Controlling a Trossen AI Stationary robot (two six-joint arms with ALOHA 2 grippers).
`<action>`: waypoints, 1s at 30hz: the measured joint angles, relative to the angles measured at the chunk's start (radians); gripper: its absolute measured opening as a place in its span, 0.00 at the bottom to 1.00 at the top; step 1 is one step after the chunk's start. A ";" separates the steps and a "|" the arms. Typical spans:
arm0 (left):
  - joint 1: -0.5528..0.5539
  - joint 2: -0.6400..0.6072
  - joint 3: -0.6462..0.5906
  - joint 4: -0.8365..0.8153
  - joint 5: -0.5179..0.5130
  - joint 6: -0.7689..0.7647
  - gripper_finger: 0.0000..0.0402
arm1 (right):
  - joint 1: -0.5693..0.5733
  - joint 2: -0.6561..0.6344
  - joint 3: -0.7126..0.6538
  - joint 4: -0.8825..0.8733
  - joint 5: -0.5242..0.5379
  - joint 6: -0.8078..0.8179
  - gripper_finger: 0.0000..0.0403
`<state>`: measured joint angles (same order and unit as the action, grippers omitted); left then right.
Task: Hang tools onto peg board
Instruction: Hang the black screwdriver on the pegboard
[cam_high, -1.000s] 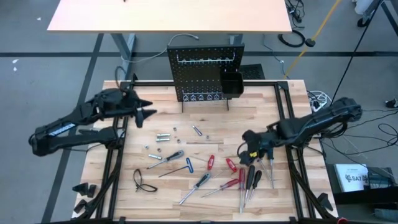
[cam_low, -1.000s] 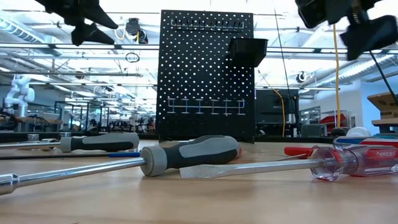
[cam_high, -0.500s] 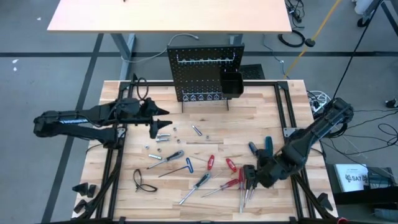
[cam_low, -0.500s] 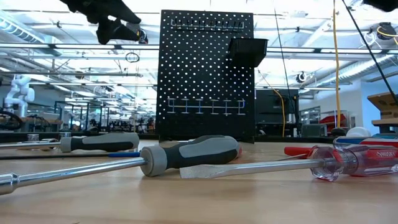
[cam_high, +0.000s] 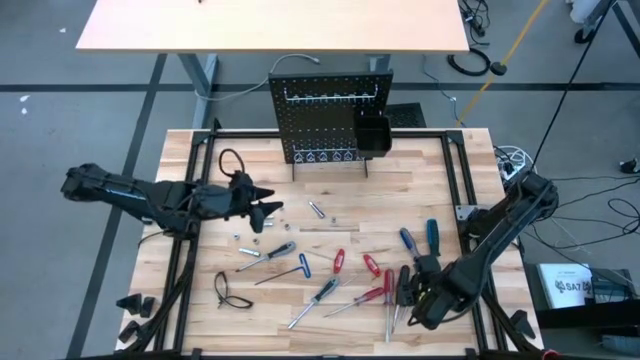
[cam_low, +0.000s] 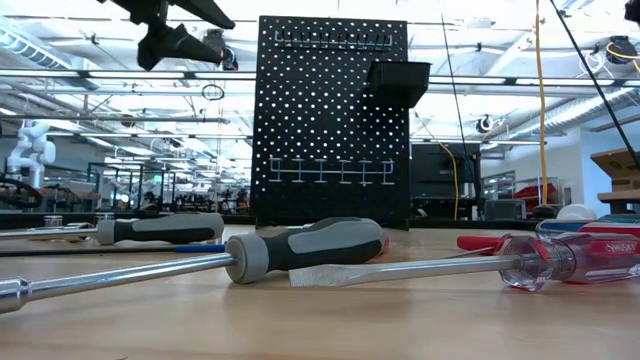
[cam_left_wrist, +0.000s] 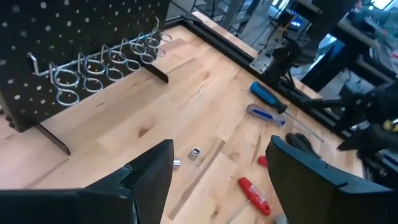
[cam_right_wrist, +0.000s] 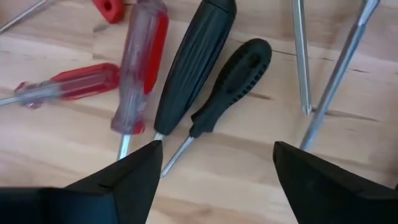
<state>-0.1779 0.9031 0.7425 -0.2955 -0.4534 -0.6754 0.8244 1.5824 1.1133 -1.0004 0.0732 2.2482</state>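
Since the earlier frames, the right end effector (cam_high: 413, 303) has been carried from the middle right of the high view down to the lower right, above the cluster of screwdrivers; the left end effector (cam_high: 268, 209) has been swung from the upper left toward the centre, over the small silver bits (cam_high: 262, 219). Both are seen with fingers spread wide and nothing held; in the right wrist view the two dark fingers (cam_right_wrist: 127, 180) are parted above a black-handled screwdriver (cam_right_wrist: 196, 65), a slimmer black-handled one (cam_right_wrist: 231, 84) and a clear red-handled one (cam_right_wrist: 142, 62), without touching any of them; in the left wrist view the fingers (cam_left_wrist: 152, 174) stand apart over bare wood, with a silver bit (cam_left_wrist: 195, 153) seen between them.

The peg board (cam_high: 330, 115) is stood upright at the top centre of the table (cam_high: 430, 190), with its hook rail (cam_high: 335, 97) near the top edge and a small black bin (cam_high: 372, 135) at its right; no tool is seen on it. The tools are spread flat across the lower middle of the table: a blue T-handle key (cam_high: 303, 265) left of centre, a red screwdriver (cam_high: 339, 261) beside it, two blue-handled ones (cam_high: 431, 236) at the right. A black cable loop (cam_high: 224, 290) is lying at the lower left. In the low view a grey-and-black handle (cam_low: 305, 248) is lying in the foreground before the board.
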 joint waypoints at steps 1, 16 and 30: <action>-0.005 0.000 0.000 0.000 -0.005 -0.008 0.64 | 0.002 0.013 0.000 0.006 0.001 0.002 0.72; 0.001 -0.002 0.000 -0.031 0.056 0.000 0.64 | -0.032 0.049 -0.001 0.057 -0.018 0.014 0.61; 0.035 -0.002 0.000 -0.025 0.049 -0.024 0.64 | -0.030 0.083 -0.001 0.042 0.050 -0.009 0.48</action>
<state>-0.1432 0.9012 0.7425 -0.3202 -0.4046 -0.6998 0.7940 1.6655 1.1122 -0.9580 0.1237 2.2395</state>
